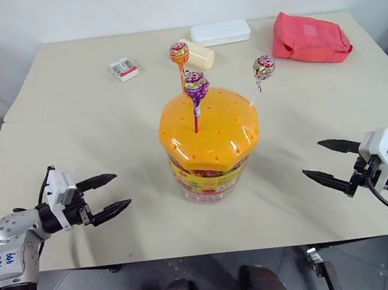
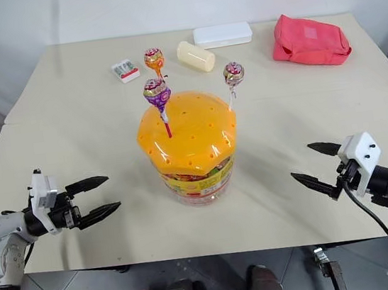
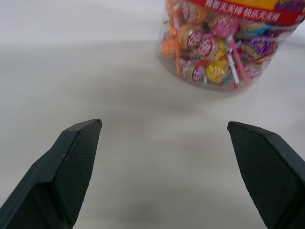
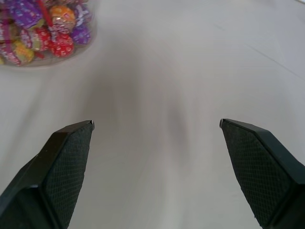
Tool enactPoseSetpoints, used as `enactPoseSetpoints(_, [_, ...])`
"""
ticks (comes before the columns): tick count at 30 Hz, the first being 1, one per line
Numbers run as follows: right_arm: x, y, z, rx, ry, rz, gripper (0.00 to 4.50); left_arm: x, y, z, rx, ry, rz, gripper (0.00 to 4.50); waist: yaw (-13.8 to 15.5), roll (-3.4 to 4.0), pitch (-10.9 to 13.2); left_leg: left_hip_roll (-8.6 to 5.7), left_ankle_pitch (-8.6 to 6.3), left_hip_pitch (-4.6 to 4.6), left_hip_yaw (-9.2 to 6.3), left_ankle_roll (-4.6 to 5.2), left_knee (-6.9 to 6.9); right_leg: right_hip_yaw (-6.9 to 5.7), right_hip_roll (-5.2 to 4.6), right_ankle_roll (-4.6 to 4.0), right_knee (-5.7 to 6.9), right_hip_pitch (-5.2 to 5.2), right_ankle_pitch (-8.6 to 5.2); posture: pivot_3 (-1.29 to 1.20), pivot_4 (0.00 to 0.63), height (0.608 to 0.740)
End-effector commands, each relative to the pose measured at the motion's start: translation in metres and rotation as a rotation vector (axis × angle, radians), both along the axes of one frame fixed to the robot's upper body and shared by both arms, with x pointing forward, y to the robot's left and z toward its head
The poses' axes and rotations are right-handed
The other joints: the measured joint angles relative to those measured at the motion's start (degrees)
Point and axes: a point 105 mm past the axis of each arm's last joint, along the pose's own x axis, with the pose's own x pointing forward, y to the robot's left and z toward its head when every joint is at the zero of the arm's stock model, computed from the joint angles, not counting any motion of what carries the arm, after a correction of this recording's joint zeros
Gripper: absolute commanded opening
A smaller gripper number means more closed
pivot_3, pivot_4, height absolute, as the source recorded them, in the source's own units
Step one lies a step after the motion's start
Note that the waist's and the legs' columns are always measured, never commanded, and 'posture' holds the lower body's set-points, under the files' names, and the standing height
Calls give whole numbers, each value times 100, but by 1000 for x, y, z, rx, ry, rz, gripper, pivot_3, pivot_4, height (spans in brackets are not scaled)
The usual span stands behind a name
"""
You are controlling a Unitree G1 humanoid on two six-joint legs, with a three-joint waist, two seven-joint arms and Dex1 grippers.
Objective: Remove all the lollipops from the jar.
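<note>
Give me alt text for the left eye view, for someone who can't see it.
A clear jar with an orange domed lid stands mid-table, three lollipops standing up out of the lid. The left claw and right claw hover open on either side, apart from it. Behind lie a white box and a red pouch.

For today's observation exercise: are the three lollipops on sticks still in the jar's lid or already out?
Still in. All three lollipops stand upright, sticks planted in holes of the jar's orange lid.
</note>
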Motion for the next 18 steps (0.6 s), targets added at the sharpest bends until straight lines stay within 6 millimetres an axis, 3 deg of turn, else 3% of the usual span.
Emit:
enactPoseSetpoints(1, [0,-1,7,-6,-5,21,4434,-2,-3,8,-4,-40,-7,4500,-1,-1,-1,0,0,0,0,0,1,0,0,0,0,0,0,0,150,740])
enactPoseSetpoints(4, [-1,-2,10,-13,9,32,4434,3,-1,10,-24,5,70,4500,0,-1,-1,-2,0,0,0,0,1,0,-1,0,0,0,0,0,150,740])
enactPoseSetpoints(10, [5,5,24,12,-4,64,4434,-4,-6,32,13,-17,1,4500,-16,-3,-2,1,0,0,-1,0,2,0,0,0,5,-1,0,0,150,740])
enactPoseSetpoints(18, [-2,19,41,44,-41,183,4434,-4,-15,117,25,-232,-56,4500,5,-7,-4,-6,-1,-4,-10,2,10,-8,-7,0,7,4,0,0,150,740])
